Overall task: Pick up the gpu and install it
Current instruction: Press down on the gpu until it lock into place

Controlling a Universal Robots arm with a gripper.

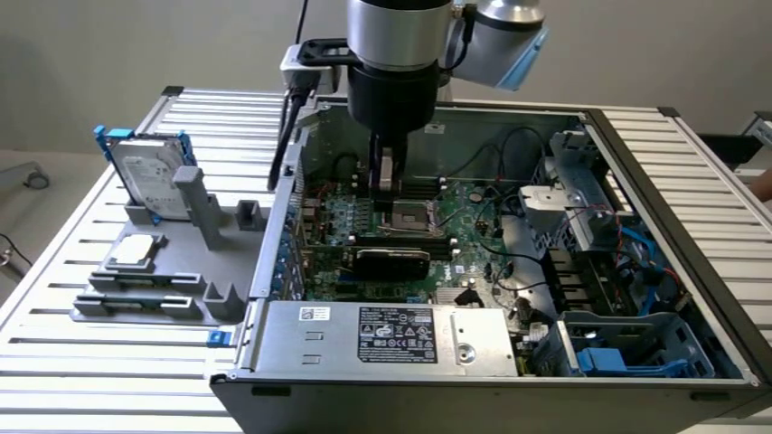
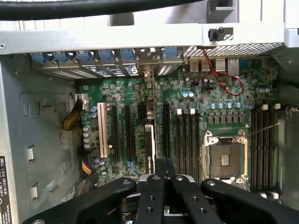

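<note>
A: Step?

B: Install, judged nearly done. The gpu (image 1: 389, 259) is seen standing in a slot on the motherboard (image 1: 473, 210), black cooler face showing, inside the case (image 1: 652, 172).

A: Pincer?

B: The pincer (image 1: 386, 177) is held above the board, near the socket (image 2: 223, 158), fingers together, nothing gripped. In the wrist view the gpu (image 2: 149, 144) is seen edge-on, thin, just ahead of the fingers.

A: What is called for?

B: Seating should be checked; a firm, even downward press may be needed.

A: Materials?

B: Ribbed metal desk (image 1: 72, 362), grey plastic tray (image 1: 157, 271), green board, black matte pincer links.
</note>
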